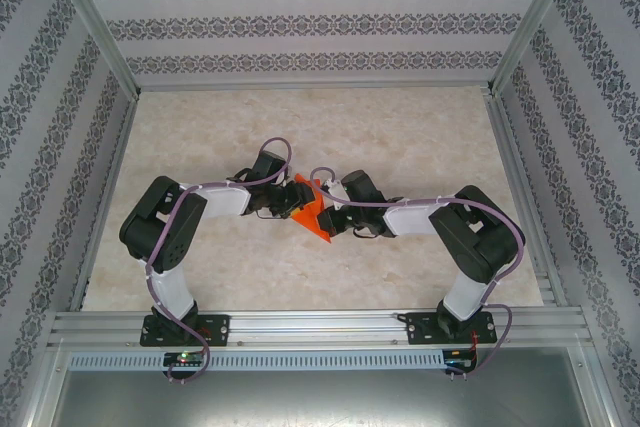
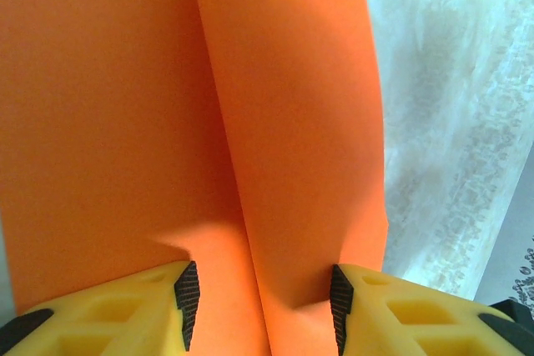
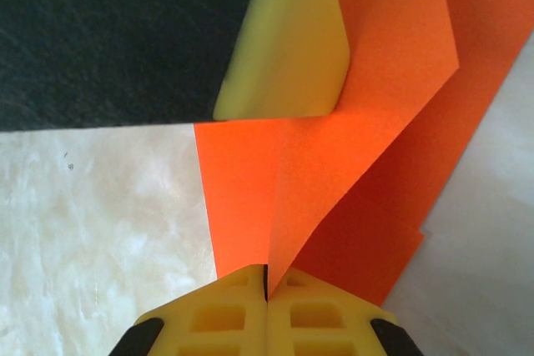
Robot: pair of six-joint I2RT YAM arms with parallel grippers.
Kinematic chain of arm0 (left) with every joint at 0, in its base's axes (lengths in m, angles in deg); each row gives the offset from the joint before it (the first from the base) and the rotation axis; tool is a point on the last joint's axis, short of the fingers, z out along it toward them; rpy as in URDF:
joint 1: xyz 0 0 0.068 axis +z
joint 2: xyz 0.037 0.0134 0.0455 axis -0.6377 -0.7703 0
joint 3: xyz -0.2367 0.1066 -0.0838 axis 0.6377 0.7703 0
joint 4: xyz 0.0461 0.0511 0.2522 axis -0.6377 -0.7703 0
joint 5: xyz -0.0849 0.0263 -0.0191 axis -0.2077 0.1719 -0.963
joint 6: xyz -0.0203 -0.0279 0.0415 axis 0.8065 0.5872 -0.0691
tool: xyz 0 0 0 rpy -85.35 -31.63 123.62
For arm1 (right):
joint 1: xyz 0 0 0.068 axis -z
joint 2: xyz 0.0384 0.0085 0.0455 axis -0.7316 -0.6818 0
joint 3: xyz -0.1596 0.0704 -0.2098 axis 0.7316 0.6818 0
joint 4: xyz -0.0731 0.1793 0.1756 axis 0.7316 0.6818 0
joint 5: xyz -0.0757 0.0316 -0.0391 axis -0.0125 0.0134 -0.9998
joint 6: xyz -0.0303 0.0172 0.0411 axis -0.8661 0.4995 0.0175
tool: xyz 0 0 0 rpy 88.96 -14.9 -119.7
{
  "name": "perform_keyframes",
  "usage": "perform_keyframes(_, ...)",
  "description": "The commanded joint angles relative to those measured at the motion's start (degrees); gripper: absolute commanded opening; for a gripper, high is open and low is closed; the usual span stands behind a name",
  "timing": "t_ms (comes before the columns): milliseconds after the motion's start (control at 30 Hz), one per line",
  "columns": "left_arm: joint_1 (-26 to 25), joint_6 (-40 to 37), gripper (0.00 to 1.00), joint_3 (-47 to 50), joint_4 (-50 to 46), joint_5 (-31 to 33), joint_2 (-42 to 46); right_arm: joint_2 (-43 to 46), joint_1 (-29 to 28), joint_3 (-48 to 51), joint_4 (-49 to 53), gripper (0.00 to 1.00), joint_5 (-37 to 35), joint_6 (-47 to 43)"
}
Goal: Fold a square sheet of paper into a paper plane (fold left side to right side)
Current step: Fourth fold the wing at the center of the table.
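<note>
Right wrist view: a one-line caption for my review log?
Right claw shut on a raised crease of the orange paper, the other arm's yellow finger against the sheet, marbled table beneath.

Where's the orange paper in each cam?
Top external: orange paper mid-table.
Left wrist: orange paper left and centre, lying between the left gripper fingers.
Right wrist: orange paper centre-right, pinched by the right gripper.
Shared landmark: marbled tabletop.
</note>
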State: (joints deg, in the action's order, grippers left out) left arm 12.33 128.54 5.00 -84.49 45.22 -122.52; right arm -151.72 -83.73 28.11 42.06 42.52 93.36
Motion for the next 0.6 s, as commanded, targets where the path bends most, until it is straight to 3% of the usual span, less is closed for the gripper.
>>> perform_keyframes(0,-0.92,-0.84,0.49,-0.42,-1.56,0.78,-1.20,-0.43,0.72,0.86,-2.06,0.06,2.36,1.04)
perform_keyframes(300,-0.92,-0.97,0.49,-0.46,-1.67,0.87,-1.20,4.37,3.66,2.26,-3.27,0.30,6.23,3.44)
perform_keyframes(567,-1.02,-0.87,0.49,-0.08,-1.44,0.88,-0.85,5.18,8.90,2.19,-7.52,0.41,13.28,10.41)
